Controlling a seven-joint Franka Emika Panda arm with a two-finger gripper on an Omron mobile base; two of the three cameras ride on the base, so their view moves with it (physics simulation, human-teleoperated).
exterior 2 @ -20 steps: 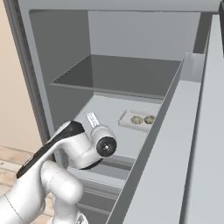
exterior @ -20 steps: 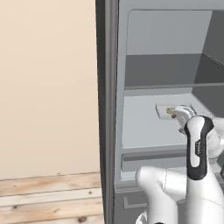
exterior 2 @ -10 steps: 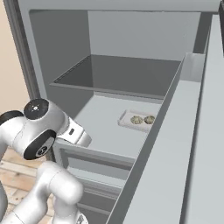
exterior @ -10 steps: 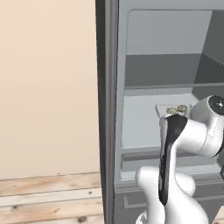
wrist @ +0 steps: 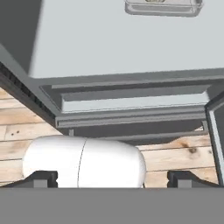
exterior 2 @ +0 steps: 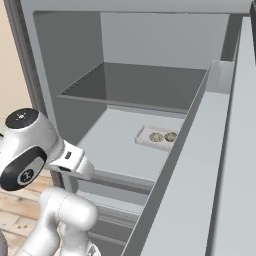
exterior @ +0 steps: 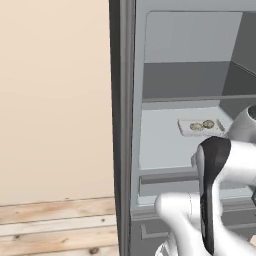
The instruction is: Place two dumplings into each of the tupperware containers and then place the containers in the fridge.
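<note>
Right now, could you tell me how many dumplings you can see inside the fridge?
2. Both dumplings lie side by side in the whitish container on the fridge's lower shelf: one on the left, one on the right. Others may be out of view.

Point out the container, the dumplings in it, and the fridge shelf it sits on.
container (exterior 2: 145, 138), right base view, its near left rim
dumplings (exterior 2: 156, 136), right base view, top of the left one
shelf (exterior 2: 112, 145), right base view, bare surface left of the container
</note>
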